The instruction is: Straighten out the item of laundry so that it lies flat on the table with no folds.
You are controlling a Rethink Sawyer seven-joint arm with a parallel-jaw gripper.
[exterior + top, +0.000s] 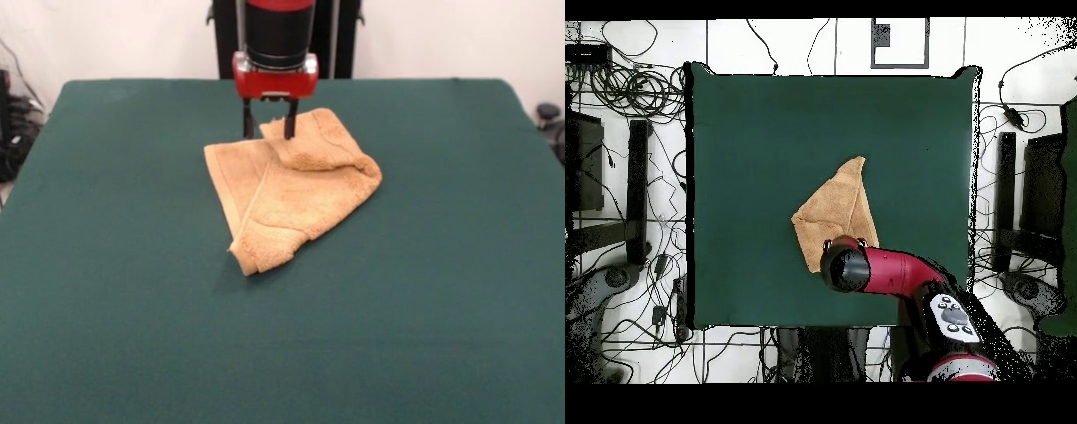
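Open at the far edge of the tan-orange towel [287, 185], my gripper [267, 124] has its two dark fingers [290, 119] at a raised corner; the towel lies folded near the green table's [441, 291] centre.

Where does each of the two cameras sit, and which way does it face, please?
Front view: sits across the table facing the robot; looks at the towel; the arm comes down from the top, gripper at the towel's far edge.
Overhead view: hangs above, looking straight down, the robot's base at the bottom; the red arm covers the towel's near edge.
Shared: towel, green table, arm.
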